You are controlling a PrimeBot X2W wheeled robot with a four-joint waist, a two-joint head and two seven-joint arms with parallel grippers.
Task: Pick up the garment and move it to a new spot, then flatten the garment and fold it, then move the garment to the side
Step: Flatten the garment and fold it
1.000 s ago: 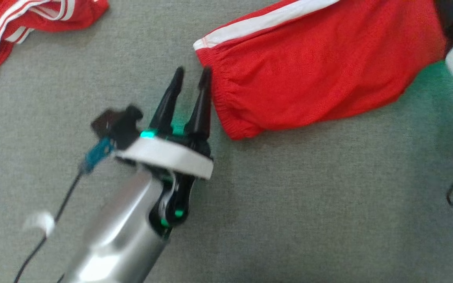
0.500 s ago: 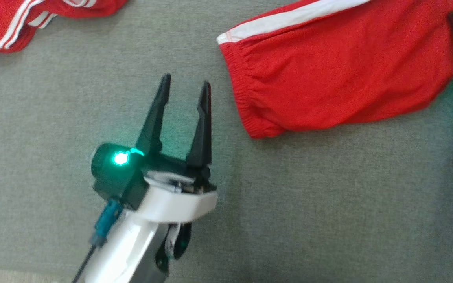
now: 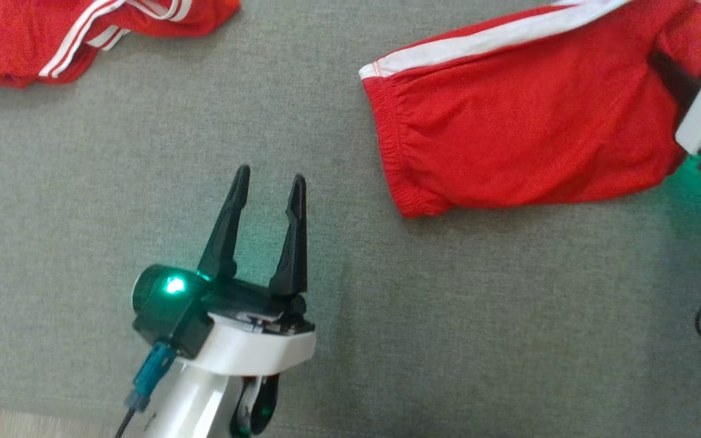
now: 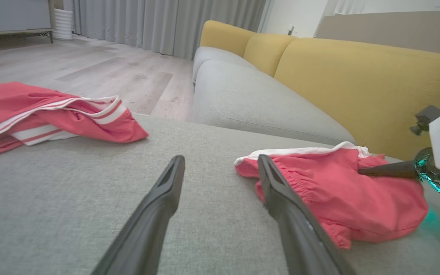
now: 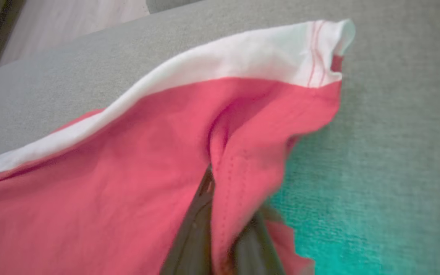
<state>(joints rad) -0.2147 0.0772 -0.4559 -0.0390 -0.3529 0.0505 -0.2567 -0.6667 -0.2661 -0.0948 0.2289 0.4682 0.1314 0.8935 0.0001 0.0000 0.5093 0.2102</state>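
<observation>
Red garment between dark fingers

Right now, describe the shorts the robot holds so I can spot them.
Two red garments lie on the sofa seat. The shorts are the spread-out one on the robot's right, pinched by the right end effector. They bear one broad white band; the crumpled garment has thin stripes.

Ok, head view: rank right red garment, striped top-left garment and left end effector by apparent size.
Largest: right red garment.
Then striped top-left garment and left end effector look about alike; both cropped, end effector nearer, so unranked.
</observation>
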